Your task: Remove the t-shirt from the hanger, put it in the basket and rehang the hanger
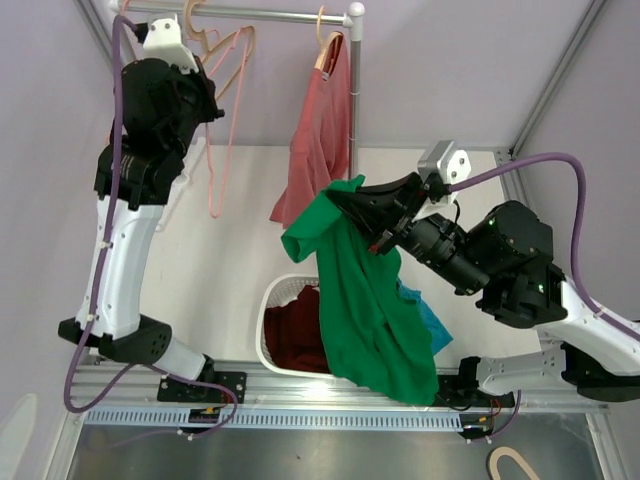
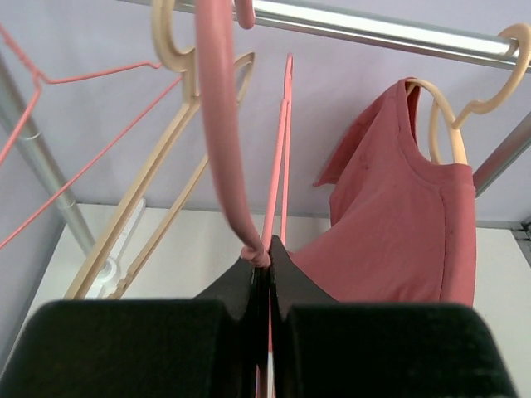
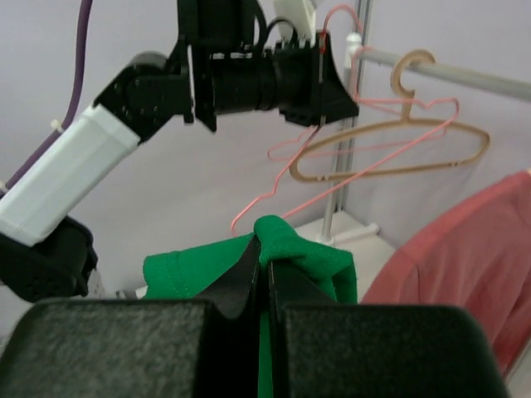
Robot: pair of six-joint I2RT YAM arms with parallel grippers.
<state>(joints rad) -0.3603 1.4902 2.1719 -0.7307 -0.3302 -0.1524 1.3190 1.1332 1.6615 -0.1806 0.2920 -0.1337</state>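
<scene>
Green t-shirt (image 1: 372,300) off, hanging limp; pink hanger (image 2: 217,124) bare, on rail (image 2: 373,29).

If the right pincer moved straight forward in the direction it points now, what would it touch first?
Probably the pink wire hanger that the left pincer holds. The right pincer, shut on the green t-shirt, looks to pass beside the red t-shirt. Depth is unclear.

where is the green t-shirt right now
The green t-shirt hangs mid-frame in the top view, pinched at its top by the right fingers, draped over the white basket, just below the red t-shirt.
</scene>
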